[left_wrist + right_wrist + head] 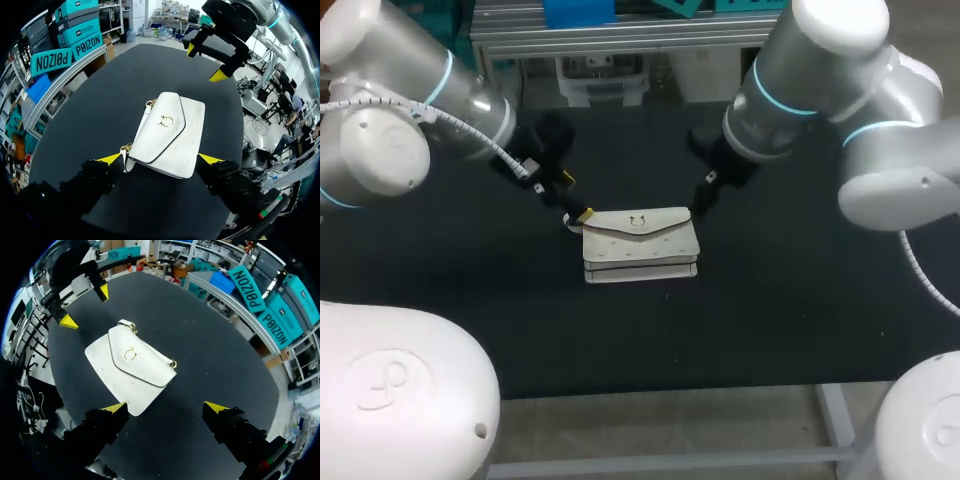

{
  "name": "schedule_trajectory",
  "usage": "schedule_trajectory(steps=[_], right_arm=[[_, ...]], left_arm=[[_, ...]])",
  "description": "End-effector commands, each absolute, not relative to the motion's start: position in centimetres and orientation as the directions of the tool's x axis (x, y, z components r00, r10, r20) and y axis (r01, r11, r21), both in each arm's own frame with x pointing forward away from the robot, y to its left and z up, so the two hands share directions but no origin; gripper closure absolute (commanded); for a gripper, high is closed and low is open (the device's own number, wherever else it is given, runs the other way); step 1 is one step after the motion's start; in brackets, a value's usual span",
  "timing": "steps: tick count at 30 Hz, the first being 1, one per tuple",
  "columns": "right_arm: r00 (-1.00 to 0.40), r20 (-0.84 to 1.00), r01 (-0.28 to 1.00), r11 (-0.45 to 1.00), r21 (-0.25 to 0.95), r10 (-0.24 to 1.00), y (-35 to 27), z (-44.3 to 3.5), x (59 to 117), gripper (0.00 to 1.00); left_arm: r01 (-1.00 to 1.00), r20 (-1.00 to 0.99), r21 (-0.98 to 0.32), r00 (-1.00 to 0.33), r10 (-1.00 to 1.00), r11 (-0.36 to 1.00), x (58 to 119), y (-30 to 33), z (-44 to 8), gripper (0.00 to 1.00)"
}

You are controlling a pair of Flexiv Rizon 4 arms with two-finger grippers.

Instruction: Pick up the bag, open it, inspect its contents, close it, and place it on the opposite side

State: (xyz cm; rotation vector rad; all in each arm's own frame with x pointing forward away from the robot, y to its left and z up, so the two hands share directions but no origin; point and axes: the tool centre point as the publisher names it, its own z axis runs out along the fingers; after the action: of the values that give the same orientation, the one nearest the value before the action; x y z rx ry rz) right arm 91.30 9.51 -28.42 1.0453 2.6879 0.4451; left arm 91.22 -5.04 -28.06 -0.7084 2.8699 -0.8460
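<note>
Left gripper (pixel 160 159), jaws wide, straddles the bag's (pixel 170 132) near end; probably not touching, though that is hard to judge. Bag lies flat mid-table (pixel 470 300), long axis running arm to arm. Right gripper (pixel 165 407), also wide, hangs farther off.

White bag (pixel 640 243) on a black counter (pixel 770 320), between black claws tipped in bright yellow.

The bag is plain white, shading to off-white along its edges. Its flap (pixel 150 140) carries a small gold clasp (pixel 165 120), and there are gold rings (pixel 125 148) at the strap ends. The panel below the flap shows a faint pattern of tiny dots. The counter is matte black with no pattern. The left claw (pixel 160 159) and the right claw (pixel 165 407) are both black, tipped in bright yellow. The left arm (pixel 380 150) and the right arm (pixel 840 70) have pale grey-white shells banded with thin light-blue rings. A white coiled cable (pixel 470 128) runs along the left arm.
</note>
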Motion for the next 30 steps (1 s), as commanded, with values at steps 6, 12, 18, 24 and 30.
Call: schedule_trajectory(steps=[6,12,18,24,30], right_arm=[[-0.575,0.217,0.818,0.557,0.143,0.789,8.4,-28.5,93.1,0.0],[-0.43,0.397,0.901,0.41,0.139,0.811,7.1,-29.0,93.6,0.0],[-0.43,0.397,0.901,0.41,0.139,0.811,7.1,-29.0,93.6,0.0],[-0.43,0.397,0.901,0.41,0.139,0.811,7.1,-29.0,93.6,0.0],[-0.109,0.47,0.993,0.119,0.009,0.876,8.8,-30.1,93.9,0.0]], left_arm=[[-0.808,0.374,-0.232,-0.588,-0.718,0.541,94.2,-5.0,-30.0,0.0],[-0.85,0.423,-0.228,-0.526,-0.738,0.475,94.3,-4.9,-30.1,0.0],[-0.85,0.423,-0.228,-0.526,-0.738,0.475,94.3,-4.9,-30.1,0.0],[-0.85,0.423,-0.228,-0.526,-0.738,0.475,94.3,-4.9,-30.1,0.0],[-0.991,0.452,-0.128,-0.037,-0.891,-0.024,93.9,-6.3,-31.2,0.0]])
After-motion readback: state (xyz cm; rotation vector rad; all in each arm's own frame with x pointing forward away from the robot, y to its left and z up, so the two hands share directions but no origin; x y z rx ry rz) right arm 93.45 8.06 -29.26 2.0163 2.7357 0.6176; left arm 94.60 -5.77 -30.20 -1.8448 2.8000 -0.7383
